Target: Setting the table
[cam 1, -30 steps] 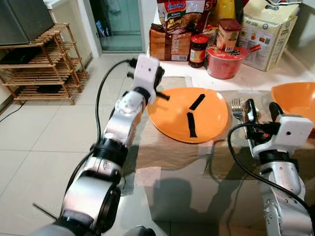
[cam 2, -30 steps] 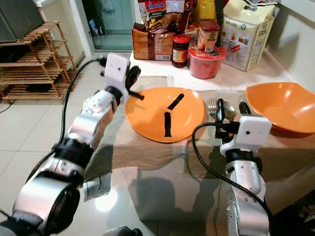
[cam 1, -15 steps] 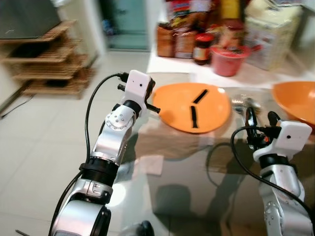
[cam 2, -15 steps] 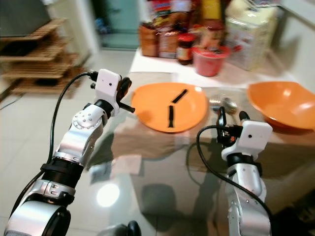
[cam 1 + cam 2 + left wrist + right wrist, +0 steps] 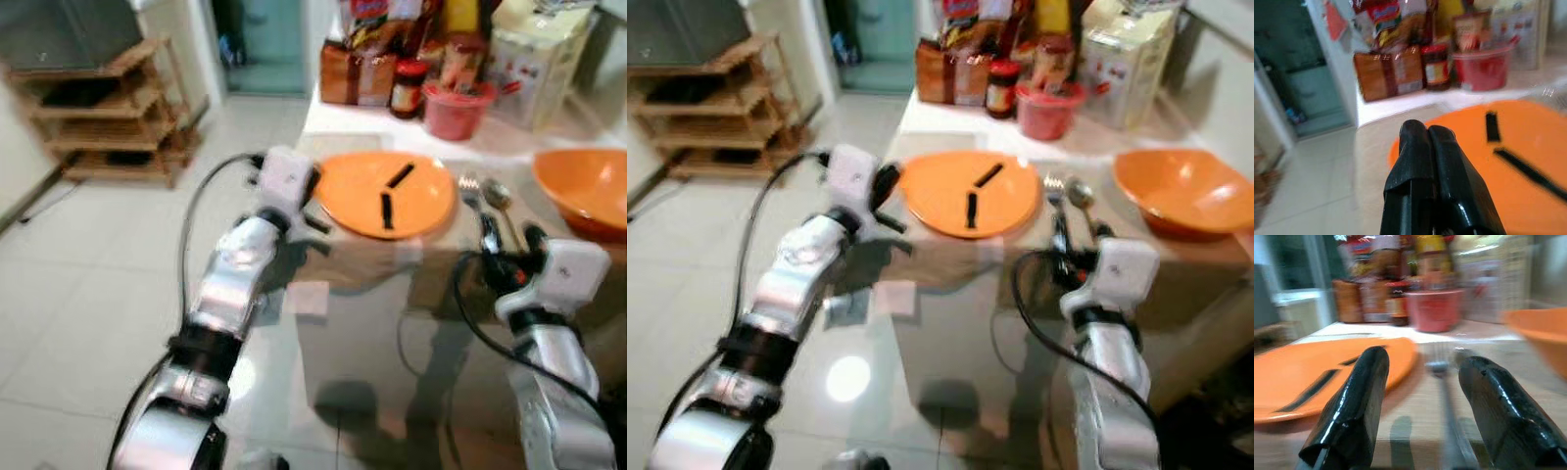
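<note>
From the left eye view we see the orange plate (image 5: 386, 193) on the cloth-covered table (image 5: 460, 284), with two black strips on its face. It sits higher and smaller in the picture than half a second ago, as does everything else, so we take that as the camera pulling back, not the plate moving. The left gripper (image 5: 315, 217) hangs just off the plate's near-left rim, much as before. The fork (image 5: 470, 188) and spoon (image 5: 495, 195) lie side by side just right of the plate, and the orange bowl (image 5: 585, 191) stands further right. The right gripper (image 5: 505, 250) is over the handles of the cutlery.

In the right eye view the same layout holds: the red tub (image 5: 1046, 108), a jar (image 5: 999, 98) and food packets (image 5: 955, 73) crowd the back of the counter, and a wooden rack (image 5: 715, 127) stands on the tiled floor to the left.

In the left wrist view the left gripper's two black fingers (image 5: 1420, 166) are pressed together with nothing between them, pointing at the plate's edge.

In the right wrist view the right gripper's fingers (image 5: 1359, 401) stand wide apart, and the fork runs between them on the cloth; the picture is blurred, so we cannot tell whether either finger touches it.
</note>
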### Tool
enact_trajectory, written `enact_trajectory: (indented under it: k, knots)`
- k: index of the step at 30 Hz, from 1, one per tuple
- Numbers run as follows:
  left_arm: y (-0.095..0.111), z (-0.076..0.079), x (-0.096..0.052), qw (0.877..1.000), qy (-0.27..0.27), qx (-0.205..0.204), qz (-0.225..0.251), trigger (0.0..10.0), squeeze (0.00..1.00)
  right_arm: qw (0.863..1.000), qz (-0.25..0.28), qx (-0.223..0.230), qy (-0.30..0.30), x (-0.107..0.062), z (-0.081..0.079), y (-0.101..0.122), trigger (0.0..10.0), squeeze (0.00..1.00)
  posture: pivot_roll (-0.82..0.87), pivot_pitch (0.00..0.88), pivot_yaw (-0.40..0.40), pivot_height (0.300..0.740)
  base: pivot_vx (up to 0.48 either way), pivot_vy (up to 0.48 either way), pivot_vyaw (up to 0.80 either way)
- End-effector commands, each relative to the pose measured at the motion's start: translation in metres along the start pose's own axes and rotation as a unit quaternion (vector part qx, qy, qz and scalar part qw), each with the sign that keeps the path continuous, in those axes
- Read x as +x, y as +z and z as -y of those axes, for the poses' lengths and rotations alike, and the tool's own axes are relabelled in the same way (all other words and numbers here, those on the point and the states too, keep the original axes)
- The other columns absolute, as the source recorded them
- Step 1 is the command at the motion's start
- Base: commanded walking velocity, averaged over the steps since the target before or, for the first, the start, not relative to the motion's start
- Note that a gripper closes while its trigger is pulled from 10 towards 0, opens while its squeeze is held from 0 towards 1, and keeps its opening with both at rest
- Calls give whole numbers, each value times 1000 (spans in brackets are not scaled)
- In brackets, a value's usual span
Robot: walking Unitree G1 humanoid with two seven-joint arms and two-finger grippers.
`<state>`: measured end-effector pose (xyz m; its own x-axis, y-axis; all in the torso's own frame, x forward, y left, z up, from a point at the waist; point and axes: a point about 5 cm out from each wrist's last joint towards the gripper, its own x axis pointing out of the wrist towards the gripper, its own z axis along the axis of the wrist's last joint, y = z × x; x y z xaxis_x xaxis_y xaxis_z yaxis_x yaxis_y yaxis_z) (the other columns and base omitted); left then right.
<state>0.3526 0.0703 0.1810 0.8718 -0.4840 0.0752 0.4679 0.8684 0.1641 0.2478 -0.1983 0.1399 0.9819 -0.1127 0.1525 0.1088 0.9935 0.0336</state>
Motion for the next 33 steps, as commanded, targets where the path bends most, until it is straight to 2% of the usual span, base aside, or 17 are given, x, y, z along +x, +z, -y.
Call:
enact_trajectory:
  k: [1, 9, 18, 19, 33]
  knots:
    - [2, 2, 8, 1000, -16, 8, -3, 10000, 0, 1000, 2, 1, -8, 0, 0, 1, 10000, 0, -7, 0, 67, 735, 0, 0, 0]
    - [-5, 1, 19, 1000, -13, 7, -24, 10000, 0, 1000, 9, -9, -10, -4, 0, 5, 10000, 0, -29, 0, 74, 735, 0, 0, 0]
    - [2, -2, 32, 1000, -9, -1, -15, 10000, 0, 999, 4, -33, -4, -25, 2, 8, 10000, 0, -75, 0, 82, 735, 0, 0, 0]
    - [8, -1, 35, 1000, -11, -1, -3, 10000, 0, 999, 3, -36, -6, -28, 3, 9, 10000, 0, -85, 0, 84, 735, 0, 0, 0]
    - [16, 9, 46, 999, -40, 6, 5, 10000, 0, 999, -2, -46, -16, -40, 8, 14, 10000, 0, -110, 0, 102, 735, 0, 0, 0]
